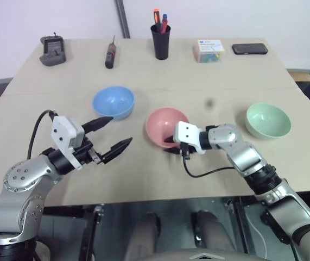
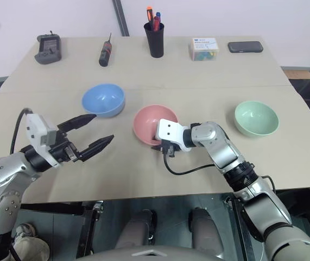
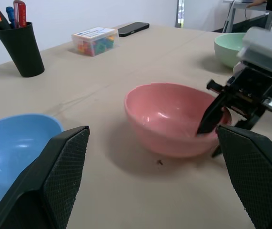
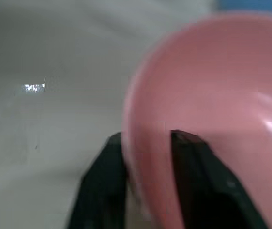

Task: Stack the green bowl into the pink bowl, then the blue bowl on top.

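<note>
**Right gripper astride the pink bowl's rim**

The right gripper (image 1: 171,143) straddles the near rim of the pink bowl (image 1: 163,122), one finger inside, one outside; apparently not clamped, though blur obscures contact. The left gripper (image 1: 113,134) gapes empty, the blue bowl (image 1: 113,101) just beyond. The green bowl (image 1: 268,119) sits well behind the right wrist.

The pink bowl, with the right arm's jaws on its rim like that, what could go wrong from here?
1. The right gripper straddles only the thin rim of the pink bowl, one finger inside, one outside; it could tip or slide on the table.
2. The green bowl sits empty off to the side, so the stacking order may get muddled.
</note>
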